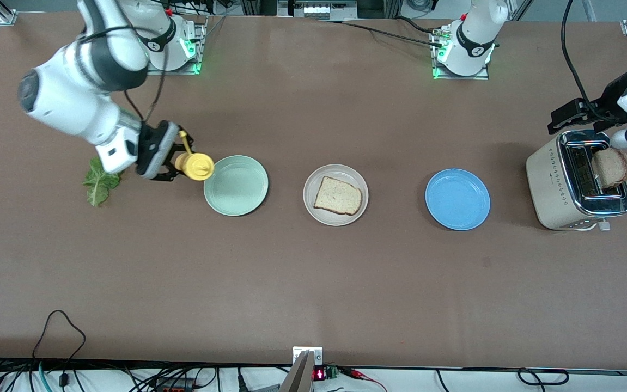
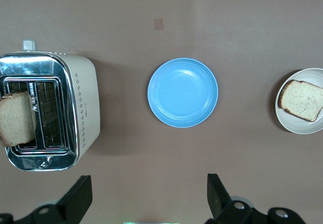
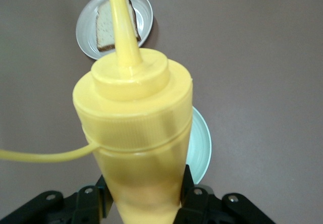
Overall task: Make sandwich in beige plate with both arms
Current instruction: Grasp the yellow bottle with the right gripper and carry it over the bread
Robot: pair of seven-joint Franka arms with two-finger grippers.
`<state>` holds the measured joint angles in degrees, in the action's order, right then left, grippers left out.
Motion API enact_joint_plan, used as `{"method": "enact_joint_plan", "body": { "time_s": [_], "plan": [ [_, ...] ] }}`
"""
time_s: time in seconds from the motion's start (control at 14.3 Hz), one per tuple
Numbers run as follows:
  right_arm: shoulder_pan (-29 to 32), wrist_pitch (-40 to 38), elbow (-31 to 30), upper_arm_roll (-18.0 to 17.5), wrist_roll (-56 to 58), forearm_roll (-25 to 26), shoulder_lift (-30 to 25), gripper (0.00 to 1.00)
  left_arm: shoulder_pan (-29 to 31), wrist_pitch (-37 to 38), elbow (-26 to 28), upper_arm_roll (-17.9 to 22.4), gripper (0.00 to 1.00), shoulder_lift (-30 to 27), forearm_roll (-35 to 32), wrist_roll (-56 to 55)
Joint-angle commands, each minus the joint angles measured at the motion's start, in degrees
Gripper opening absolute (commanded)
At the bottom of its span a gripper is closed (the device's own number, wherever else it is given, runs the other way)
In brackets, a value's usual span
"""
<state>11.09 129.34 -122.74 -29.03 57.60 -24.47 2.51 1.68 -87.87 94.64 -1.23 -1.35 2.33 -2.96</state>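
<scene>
The right gripper (image 1: 174, 163) was clamped on a yellow squeeze bottle (image 1: 194, 165), its fingers (image 3: 189, 199) pressed against the bottle's sides, nozzle pointing away from the wrist. In the right wrist view the bottle filled the middle of the frame and hid much of the mint-green plate (image 3: 202, 143); a thin yellow strap ran off the picture's edge. The right arm reached down from its base, wrist bent, holding the bottle in the air just beside the mint-green plate's rim, toward the right arm's end of the table. A lettuce leaf (image 1: 98, 184) lay partly under that arm's wrist.

The left gripper (image 2: 146, 199) stood wide open and held nothing; only its two black fingertips showed, the rest cut off. In the front view the left arm was cropped at the frame edge, hovering above the toaster (image 1: 574, 182), where a toast slice (image 1: 611, 167) stuck up from a slot.

The beige plate (image 1: 318, 209) sat between the mint-green plate and a blue plate (image 1: 457, 199), well apart from both grippers, carrying one bread slice (image 1: 338, 196).
</scene>
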Motion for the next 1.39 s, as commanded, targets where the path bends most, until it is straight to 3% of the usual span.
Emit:
{"method": "enact_joint_plan", "body": {
  "time_s": [0.0, 0.28, 0.56, 0.77, 0.91, 1.32],
  "plan": [
    [-2.1, 1.1, 0.8, -3.9, -14.0, 11.2, -0.7, 0.00, 0.4, -0.5, 1.0, -0.2, 1.00, -1.3, -1.1, 1.0],
    [-9.8, 1.0, 2.2, -4.9, -28.7, 26.5, 1.6, 0.00, 0.3, -1.0, 1.1, -0.3, 1.00, -1.6, -1.1, 0.3],
    [-15.8, 0.4, 5.6, -4.8, -35.8, 34.4, 6.8, 0.00, 0.3, -1.1, 1.1, -0.3, 1.00, -1.5, -1.0, 0.3],
    [-21.4, -2.3, 11.8, -3.4, -41.8, 40.3, 13.5, 0.00, 0.2, -2.1, -1.0, -0.3, 1.00, -0.2, -0.8, 0.3],
    [-27.8, -3.4, 16.5, 1.0, -46.4, 44.1, 18.1, 0.00, 0.3, -2.2, -1.6, 0.1, 1.00, -0.1, -1.1, 0.2],
    [-40.9, -3.5, 27.4, 11.5, -50.4, 44.7, 28.8, 0.00, 0.1, -3.9, -1.0, -0.3, 1.00, 1.1, -1.2, 0.9]
  ]
}}
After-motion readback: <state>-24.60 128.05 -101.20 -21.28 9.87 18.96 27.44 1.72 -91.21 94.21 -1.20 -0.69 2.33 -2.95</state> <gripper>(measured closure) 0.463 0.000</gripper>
